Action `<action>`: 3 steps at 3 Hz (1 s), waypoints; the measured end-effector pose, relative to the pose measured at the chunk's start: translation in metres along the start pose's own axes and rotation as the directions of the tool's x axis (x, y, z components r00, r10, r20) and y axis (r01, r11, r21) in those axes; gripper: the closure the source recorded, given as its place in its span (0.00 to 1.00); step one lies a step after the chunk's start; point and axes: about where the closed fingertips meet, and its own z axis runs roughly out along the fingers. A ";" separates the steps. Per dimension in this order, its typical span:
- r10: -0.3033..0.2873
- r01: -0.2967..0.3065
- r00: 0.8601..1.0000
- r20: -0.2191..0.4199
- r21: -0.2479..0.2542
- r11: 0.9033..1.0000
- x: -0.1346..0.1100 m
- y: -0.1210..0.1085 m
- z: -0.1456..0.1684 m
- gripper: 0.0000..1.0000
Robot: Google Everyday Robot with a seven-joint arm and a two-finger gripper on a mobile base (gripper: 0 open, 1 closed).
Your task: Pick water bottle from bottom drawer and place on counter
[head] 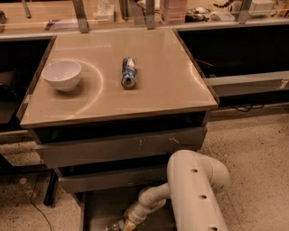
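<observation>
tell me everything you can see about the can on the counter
The drink can is blue and white, metal by its look, lying on its side on the beige counter, one round end facing the camera. It lies apart from the white bowl to its left in the view. Nothing else touches it; the gripper is down in the bottom drawer.

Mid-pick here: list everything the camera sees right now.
counter: one, beige-tan, capping the grey cabinet
bowl: one, white, upright, counter's left in view
drink can: one, blue and white, on its side mid-counter
upper drawers: two, grey, under the counter
bottom drawer: one, grey, open, lowest
water bottle: one, clear, mostly cut off at the bottom edge, in the bottom drawer
shelf: one, cluttered, behind the counter
arm: one, white, reaching down into the bottom drawer
gripper: one, low in the bottom drawer, beside the water bottle
</observation>
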 end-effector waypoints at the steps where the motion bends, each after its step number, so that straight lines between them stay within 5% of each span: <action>1: 0.000 0.000 1.000 0.000 0.000 1.000 0.000 0.000 0.000 1.00; 3: 0.010 -0.010 1.000 -0.015 0.025 1.000 -0.005 0.008 -0.017 1.00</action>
